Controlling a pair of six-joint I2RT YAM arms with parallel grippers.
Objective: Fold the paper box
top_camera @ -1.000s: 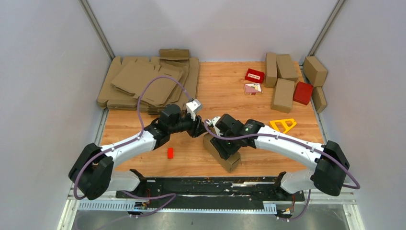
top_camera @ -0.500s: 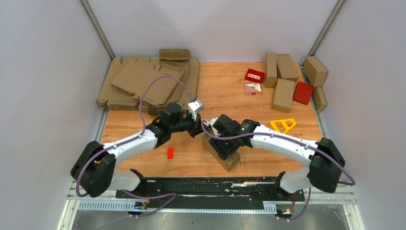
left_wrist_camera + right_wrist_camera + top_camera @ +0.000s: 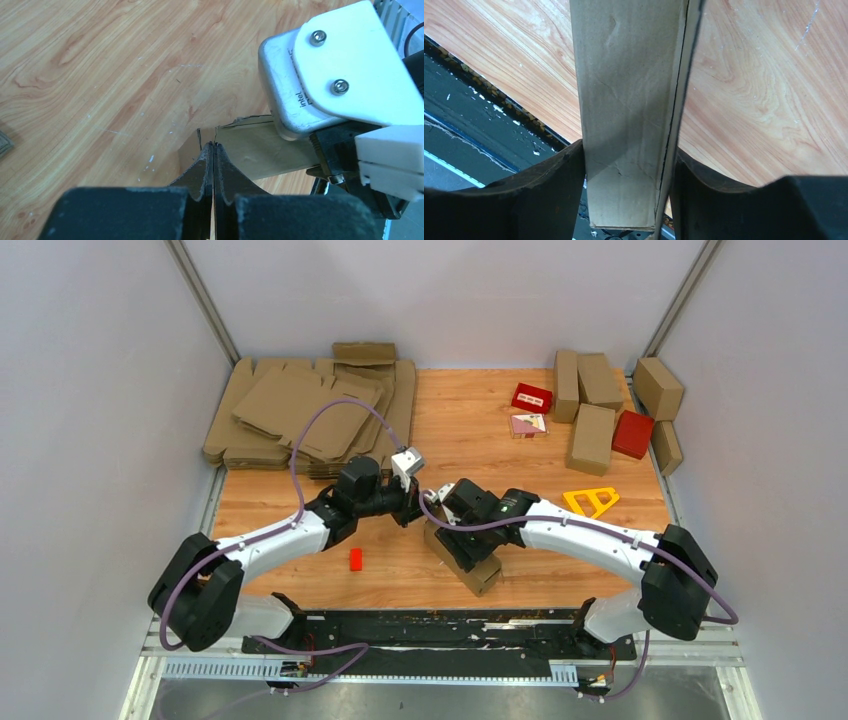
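Here the paper box (image 3: 478, 570), already a small oblong brown carton, lies slantwise on the wooden counter (image 3: 480, 430) near its front edge, in the middle between the two arms. The right gripper (image 3: 462, 543) comes down on it from above, and its jaws clasp the carton across its narrow width; in the right wrist view the carton (image 3: 624, 100) fills the gap between the two black fingers (image 3: 549, 175), its seam running along one long edge. The left gripper (image 3: 414, 508) reaches in from the left toward the far end of the carton. In the left wrist view its jaws are pressed together, the left gripper (image 3: 213, 146) tips right at an edge of the carton (image 3: 250, 150), though whether a thin flap is pinched between them cannot be told. The right arm's wrist camera (image 3: 320, 85) sits just beside that end. A stack of flat cardboard sheets (image 3: 300, 415) lies at the far left of the counter; folded brown cartons (image 3: 590, 435) and two red boxes (image 3: 531, 397) stand at the far right. A yellow triangular piece (image 3: 592, 501) lies near the right arm, and a small red block (image 3: 355, 559) lies close by the left arm.
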